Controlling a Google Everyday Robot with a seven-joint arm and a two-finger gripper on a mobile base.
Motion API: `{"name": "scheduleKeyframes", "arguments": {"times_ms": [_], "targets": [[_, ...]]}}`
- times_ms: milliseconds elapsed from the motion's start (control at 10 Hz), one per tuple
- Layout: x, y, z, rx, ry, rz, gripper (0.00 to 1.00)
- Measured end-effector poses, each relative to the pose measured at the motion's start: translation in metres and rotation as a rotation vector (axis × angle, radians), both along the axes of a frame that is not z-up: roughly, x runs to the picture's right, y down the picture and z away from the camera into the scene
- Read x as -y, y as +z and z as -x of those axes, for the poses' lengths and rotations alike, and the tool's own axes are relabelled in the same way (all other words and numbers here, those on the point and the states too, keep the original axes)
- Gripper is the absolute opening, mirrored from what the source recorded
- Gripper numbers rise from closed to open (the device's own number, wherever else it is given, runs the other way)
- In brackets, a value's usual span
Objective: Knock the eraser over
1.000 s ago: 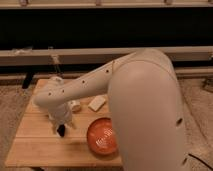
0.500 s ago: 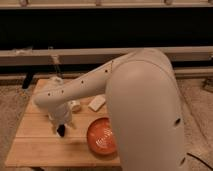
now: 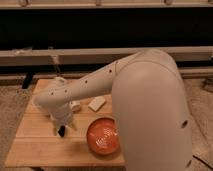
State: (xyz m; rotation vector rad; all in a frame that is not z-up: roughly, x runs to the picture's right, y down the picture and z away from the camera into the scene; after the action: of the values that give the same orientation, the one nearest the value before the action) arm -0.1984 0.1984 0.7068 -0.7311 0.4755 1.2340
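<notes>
Eraser [image 3: 61,132]: a small dark block, black all over, on the left half of the desk [image 3: 35,145], a little forward of the middle. It appears to stand on end, but it is seen between the pale fingers of the pincer [image 3: 60,125], so its outline is uncertain. Contact between the two: cannot tell.

Room around it:
- Bare pale wood lies to the left and in front, up to the desk's left and front edges.
- The orange bowl [image 3: 103,136] sits near on the right, close to the front edge, apart from the eraser.
- A pale whitish block [image 3: 96,103] lies flat further back and right.
- A small white object [image 3: 75,105] sits beside that block, partly covered by the arm.
- Speckled grey floor [image 3: 10,100] lies beyond the left edge.

Arm [image 3: 150,110]: the bulky white upper link fills the right side and hides the desk's right end. The forearm slants down and left across the back of the desk, turns at the wrist, and the pincer points straight down at the wood. The pincer is partly open.
</notes>
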Motion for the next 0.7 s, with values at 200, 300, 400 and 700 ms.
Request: {"name": "scheduleKeyframes", "arguments": {"times_ms": [200,300,400,700], "targets": [[-0.001,0.000,-0.009,-0.007,0.020,0.011,0.65],[0.001,0.002,-0.020,-0.022,0.038,0.013,0.65],[0.003,0.004,-0.025,-0.031,0.047,0.014,0.65],[0.009,0.013,-0.034,-0.055,0.053,0.015,0.65]]}}
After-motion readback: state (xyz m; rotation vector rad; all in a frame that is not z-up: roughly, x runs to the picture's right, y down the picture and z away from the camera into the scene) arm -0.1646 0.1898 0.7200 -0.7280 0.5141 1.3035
